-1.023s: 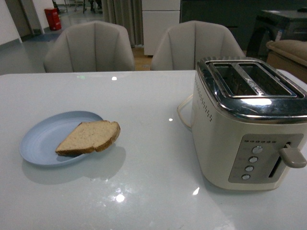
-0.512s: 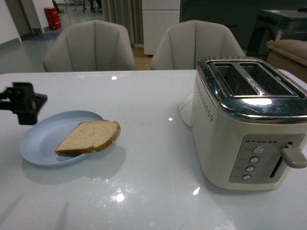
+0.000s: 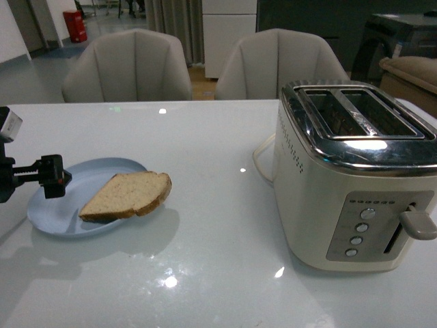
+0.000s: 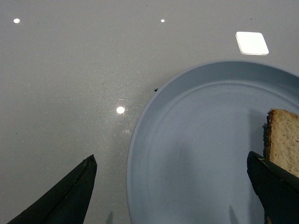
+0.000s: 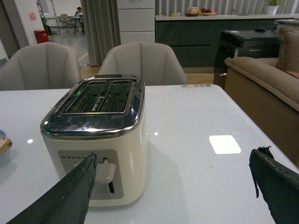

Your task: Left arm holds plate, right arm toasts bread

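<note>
Your left gripper (image 4: 170,157) hangs spread wide over the plate (image 3: 68,215), holding nothing. The plate looks stiff, shallow and likely slick on the glossy table (image 3: 218,273) — pinch its bare rim, away from the bread (image 3: 126,195). The bread is probably light, soft and crumbly, and it overhangs the rim toward the toaster (image 3: 355,184) — grip it gently there. Your right gripper (image 5: 173,156) is also spread and empty, and the path looks clear.
</note>
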Controlling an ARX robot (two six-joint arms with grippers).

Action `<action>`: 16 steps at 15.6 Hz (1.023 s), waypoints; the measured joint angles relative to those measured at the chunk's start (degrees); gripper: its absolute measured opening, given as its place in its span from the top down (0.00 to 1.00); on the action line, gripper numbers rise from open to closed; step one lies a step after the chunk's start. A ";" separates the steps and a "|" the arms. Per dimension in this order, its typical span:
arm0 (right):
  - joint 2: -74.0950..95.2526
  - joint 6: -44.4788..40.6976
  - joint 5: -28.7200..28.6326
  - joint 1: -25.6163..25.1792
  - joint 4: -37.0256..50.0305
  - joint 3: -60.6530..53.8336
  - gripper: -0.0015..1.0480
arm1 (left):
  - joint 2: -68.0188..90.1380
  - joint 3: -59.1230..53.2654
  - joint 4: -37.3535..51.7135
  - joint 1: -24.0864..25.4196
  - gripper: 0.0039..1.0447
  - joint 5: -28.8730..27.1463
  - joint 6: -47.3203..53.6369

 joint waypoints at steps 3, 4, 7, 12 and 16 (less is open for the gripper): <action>0.00 0.00 0.00 0.00 0.00 0.00 0.06 | 2.34 -0.44 3.43 0.90 0.06 1.92 0.37; 0.00 0.00 0.00 0.00 0.00 0.00 0.06 | 2.86 -0.66 4.39 1.09 0.06 1.97 0.79; 0.00 0.00 0.00 0.00 -0.02 0.00 0.06 | 5.29 -0.66 6.45 1.68 0.06 1.97 2.19; 0.00 0.00 0.00 0.00 0.00 0.00 0.06 | 7.23 -0.26 7.50 1.01 0.23 1.29 1.62; 0.00 0.00 0.00 0.00 0.00 0.00 0.06 | 7.76 -0.20 8.00 0.96 0.68 0.09 0.61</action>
